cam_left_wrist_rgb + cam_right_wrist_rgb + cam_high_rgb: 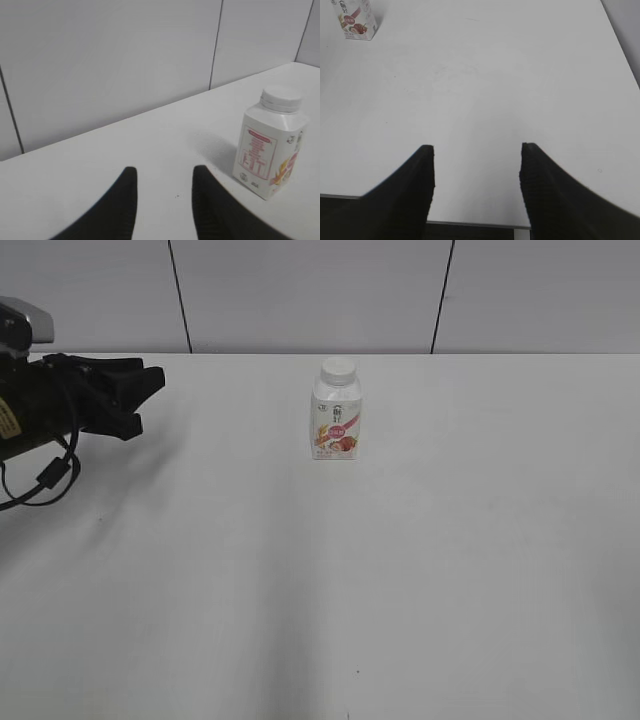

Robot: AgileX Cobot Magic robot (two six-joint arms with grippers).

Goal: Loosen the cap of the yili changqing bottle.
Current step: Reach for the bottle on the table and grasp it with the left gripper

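Note:
The yili changqing bottle (pixel 335 420) stands upright near the back middle of the white table, its white cap (pixel 338 368) on its neck. In the left wrist view the bottle (pixel 270 150) and cap (pixel 281 98) are at the right. In the right wrist view only the bottle's lower part (pixel 356 20) shows at the top left; its cap is out of frame. My left gripper (pixel 140 400) is open and empty at the left, well apart from the bottle; its jaws (pixel 162 172) hover over bare table. My right gripper (pixel 477 148) is open and empty over the table's front edge, outside the exterior view.
The white table (pixel 400 570) reaches back to a grey panelled wall (pixel 320 290). Its front edge (pixel 470 224) shows under the right jaws. A black cable (pixel 45 480) hangs from the left arm.

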